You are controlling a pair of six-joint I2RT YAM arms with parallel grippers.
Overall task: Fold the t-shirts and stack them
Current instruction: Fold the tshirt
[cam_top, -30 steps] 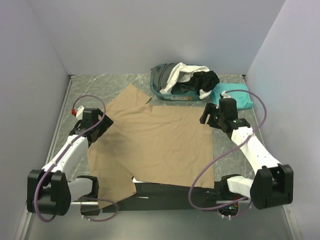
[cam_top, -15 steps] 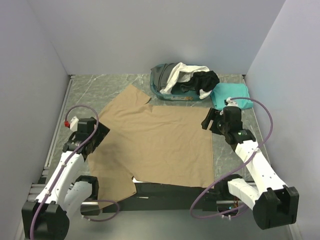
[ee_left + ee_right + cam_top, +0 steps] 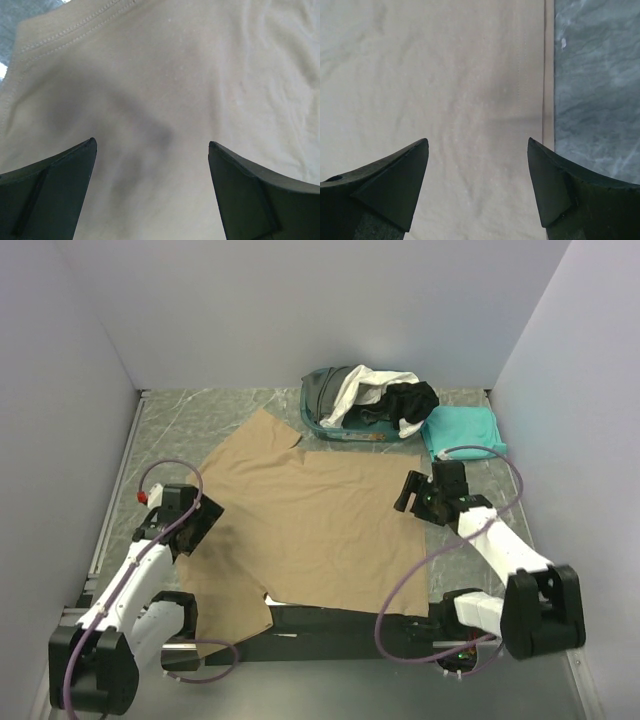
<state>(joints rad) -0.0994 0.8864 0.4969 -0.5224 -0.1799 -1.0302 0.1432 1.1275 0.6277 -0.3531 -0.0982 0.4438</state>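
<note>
Both arms have drawn back over the tan t-shirt [image 3: 320,530], jaws apart — basket [image 3: 345,436] holds white shirt [image 3: 350,390], black shirt [image 3: 412,398].

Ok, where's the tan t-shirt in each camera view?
Top external: tan t-shirt spread flat, centre of picture.
Left wrist: tan t-shirt fills nearly the whole frame.
Right wrist: tan t-shirt covers left and middle, hem at right.
Shared landmark: grey marbled table beside its edge.

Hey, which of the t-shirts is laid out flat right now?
The tan t-shirt, spread open in the middle. The teal t-shirt lies folded beside the basket; the rest are bunched inside it.
</note>
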